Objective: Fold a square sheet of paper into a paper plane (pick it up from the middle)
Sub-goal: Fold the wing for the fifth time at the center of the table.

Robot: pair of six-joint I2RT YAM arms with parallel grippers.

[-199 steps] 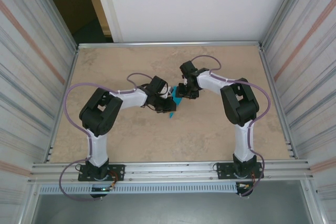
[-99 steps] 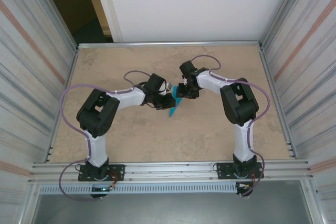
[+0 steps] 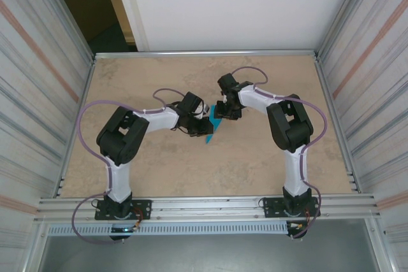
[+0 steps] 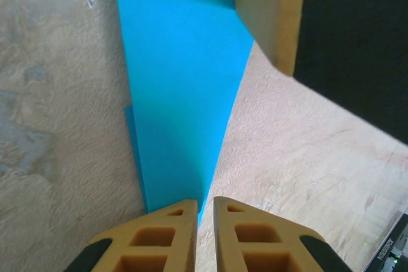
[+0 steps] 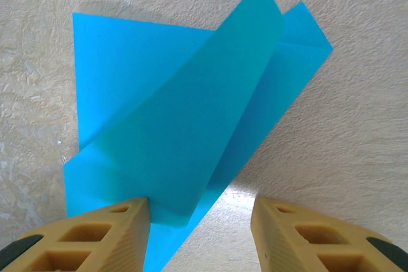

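On the mottled table (image 3: 255,170), smooth pointed turquoise paper (image 5: 191,113) is flanked by the parted right gripper (image 5: 201,205) and met at its tip by the closed left gripper (image 4: 204,203).

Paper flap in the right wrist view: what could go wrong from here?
1. The flap stands raised and unpressed ahead of the open right gripper; it may spring back or crease crooked.
2. The left gripper, nearly shut at the narrow tip of the paper, could drag or tear it if it pulls.
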